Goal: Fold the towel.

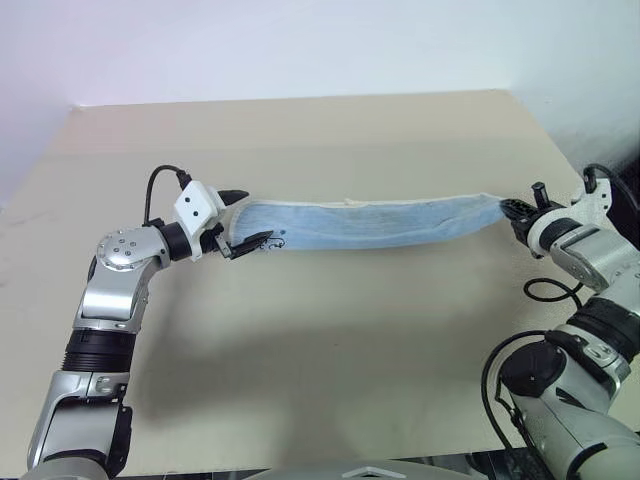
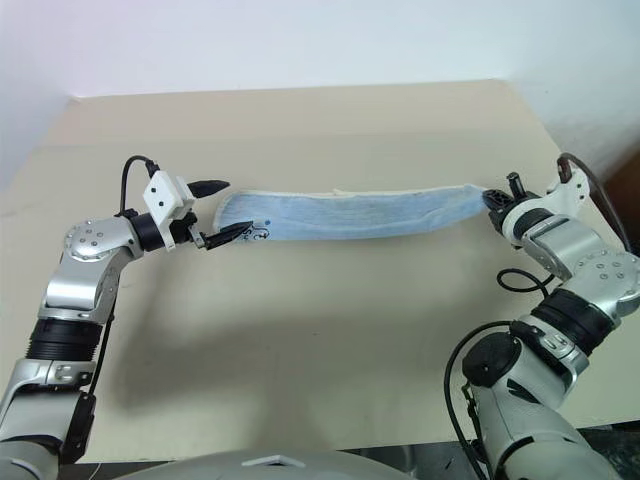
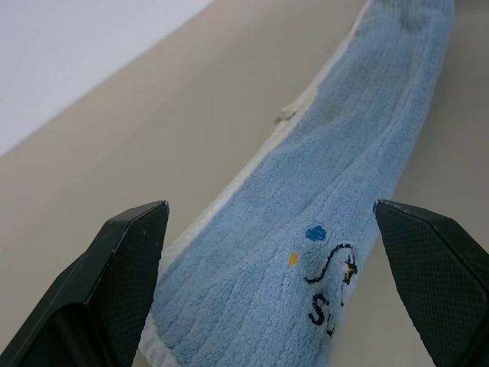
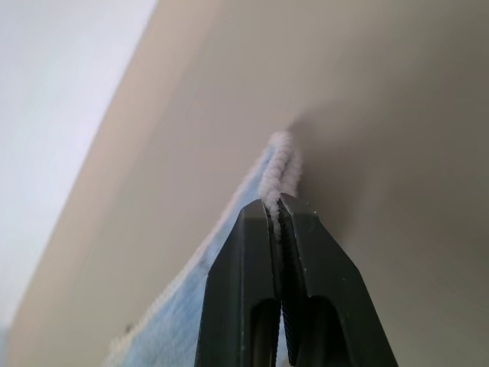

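Right wrist view: right claw (image 4: 280,208) pinches the towel (image 1: 380,222) edge; left wrist view: its far end lies between the spread left claw (image 1: 242,218) fingers.

The towel (image 1: 370,222) is lying folded into a narrow strip, so most of its face is folding out of sight. Its small dark embroidered lettering (image 3: 330,294) is running over the towel's folded edge in the left wrist view and staying too small to read from the head. The towel's end inside the right gripper (image 4: 278,208) is disappearing between the black fingers (image 4: 244,260), only whitish edging peeking out.
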Motion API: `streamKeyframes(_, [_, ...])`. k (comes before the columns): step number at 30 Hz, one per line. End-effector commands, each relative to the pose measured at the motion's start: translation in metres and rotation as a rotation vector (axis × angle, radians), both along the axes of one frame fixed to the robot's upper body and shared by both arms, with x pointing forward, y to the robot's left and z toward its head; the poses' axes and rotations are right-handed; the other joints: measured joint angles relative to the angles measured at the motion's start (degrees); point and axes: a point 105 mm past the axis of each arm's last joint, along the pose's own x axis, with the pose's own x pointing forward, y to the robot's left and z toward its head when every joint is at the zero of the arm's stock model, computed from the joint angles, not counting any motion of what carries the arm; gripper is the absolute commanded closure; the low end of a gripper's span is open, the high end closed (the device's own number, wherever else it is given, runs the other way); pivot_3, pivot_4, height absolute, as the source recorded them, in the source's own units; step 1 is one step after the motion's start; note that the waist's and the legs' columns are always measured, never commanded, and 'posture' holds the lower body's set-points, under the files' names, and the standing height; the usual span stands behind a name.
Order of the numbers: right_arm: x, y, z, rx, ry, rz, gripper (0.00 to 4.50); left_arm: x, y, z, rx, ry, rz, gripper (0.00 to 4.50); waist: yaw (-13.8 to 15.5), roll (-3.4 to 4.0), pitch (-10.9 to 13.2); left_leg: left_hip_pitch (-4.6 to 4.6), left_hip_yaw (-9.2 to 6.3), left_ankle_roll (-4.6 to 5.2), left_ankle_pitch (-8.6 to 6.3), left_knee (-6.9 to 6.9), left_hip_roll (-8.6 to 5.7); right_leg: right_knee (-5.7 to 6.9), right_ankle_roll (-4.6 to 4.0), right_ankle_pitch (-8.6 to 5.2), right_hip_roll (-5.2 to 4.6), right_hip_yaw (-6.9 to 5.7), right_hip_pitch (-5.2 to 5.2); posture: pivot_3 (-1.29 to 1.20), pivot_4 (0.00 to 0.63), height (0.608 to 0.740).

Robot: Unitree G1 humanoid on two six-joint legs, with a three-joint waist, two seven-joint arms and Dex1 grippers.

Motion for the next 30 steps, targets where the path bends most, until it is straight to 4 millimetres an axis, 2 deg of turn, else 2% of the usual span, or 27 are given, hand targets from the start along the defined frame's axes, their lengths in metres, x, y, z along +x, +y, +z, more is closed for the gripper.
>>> streamKeyframes(1, [0.0, 0.037, 0.035, -0.269, -0.121, 0.201, 4.46, -0.001, 0.001, 0.01, 0.003, -0.05, -0.004, 0.0, -0.03, 0.03, 0.02, -0.01, 0.0, 0.0, 0.0, 0.0, 0.0, 0.0, 0.0, 0.0, 0.0, 0.0, -0.01, 0.0, 0.15, 0.728])
streamKeyframes(3, [-0.003, 0.074, 0.046, -0.442, -0.187, 0.374, 4.46, -0.001, 0.0, 0.01, 0.0, -0.05, -0.004, 0.0, -0.29, 0.06, 0.04, -0.03, 0.01, 0.0, 0.0, 0.0, 0.01, 0.0, 0.01, -0.01, 0.0, 0.0, -0.04, 0.0, 0.15, 0.728])
streamKeyframes(6, [-0.007, 0.102, 0.048, -0.548, -0.233, 0.509, 4.46, -0.001, -0.001, 0.01, -0.002, -0.05, -0.005, 0.0, -0.11, 0.04, 0.04, -0.03, 0.0, 0.0, 0.0, 0.0, 0.08, 0.0, 0.03, -0.02, 0.07, -0.01, -0.07, 0.0, 0.15, 0.728])
streamKeyframes(8, [-0.008, 0.143, 0.05, -0.669, -0.299, 0.667, 4.46, -0.001, -0.005, 0.009, -0.008, -0.049, -0.015, 0.0, 0.04, 0.02, 0.04, -0.03, -0.01, -0.01, 0.0, 0.01, 0.08, -0.01, 0.03, -0.02, 0.06, -0.02, -0.05, 0.0, 0.15, 0.728])
streamKeyframes(10, [-0.008, 0.174, 0.042, -0.716, -0.321, 0.791, 4.46, 0.001, -0.008, 0.008, -0.012, -0.047, -0.022, 0.0, 0.03, 0.02, 0.05, -0.04, 0.0, -0.01, -0.01, 0.02, 0.03, -0.02, 0.03, -0.02, 0.02, -0.01, -0.06, 0.0, 0.15, 0.728])
streamKeyframes(12, [-0.005, 0.193, 0.027, -0.756, -0.305, 0.867, 4.46, 0.002, -0.011, 0.009, -0.014, -0.05, -0.026, 0.0, 0.11, 0.01, 0.05, -0.05, 0.0, -0.01, -0.01, 0.02, 0.02, -0.03, 0.03, -0.02, 0.02, -0.01, -0.07, 0.0, 0.15, 0.728])
streamKeyframes(17, [0.002, 0.214, -0.006, -0.831, -0.271, 0.939, 4.46, 0.003, -0.012, 0.011, -0.021, -0.058, -0.025, 0.0, 0.21, -0.02, 0.05, -0.21, -0.04, -0.01, -0.01, 0.02, -0.04, -0.06, 0.02, -0.01, -0.01, -0.04, -0.18, 0.0, 0.15, 0.728])
streamKeyframes(20, [0.007, 0.214, -0.012, -0.839, -0.263, 0.933, 4.46, 0.0, -0.011, 0.011, -0.023, -0.059, -0.018, 0.0, 0.18, -0.02, 0.05, -0.41, -0.04, -0.01, -0.01, 0.05, -0.07, -0.05, 0.02, -0.01, -0.03, -0.04, -0.35, 0.0, 0.15, 0.728])
streamKeyframes(23, [0.011, 0.209, -0.009, -0.823, -0.273, 0.9, 4.46, -0.005, -0.007, 0.009, -0.024, -0.054, -0.009, 0.0, 0.11, -0.02, 0.05, -0.66, -0.04, -0.13, 0.06, 0.05, -0.07, -0.01, 0.01, 0.0, -0.02, -0.03, -0.64, 0.0, 0.15, 0.728])
streamKeyframes(28, [0.003, 0.209, 0.01, -0.743, -0.36, 0.912, 3.19, -0.009, -0.006, 0.009, -0.053, -0.04, 0.003, 0.0, 0.12, -0.02, 0.05, -0.85, -0.03, -0.26, 0.14, 0.06, -0.06, 0.04, 0.01, 0.0, -0.01, -0.02, -0.89, 0.0, 0.15, 0.728])
streamKeyframes(30, [-0.004, 0.21, 0.023, -0.71, -0.418, 0.919, 2.52, -0.011, -0.006, 0.01, -0.079, -0.032, 0.007, 0.0, 0.11, -0.02, 0.05, -0.85, -0.03, -0.09, 0.03, 0.05, -0.05, 0.04, 0.01, 0.0, -0.01, -0.02, -0.89, 0.0, 0.15, 0.728])
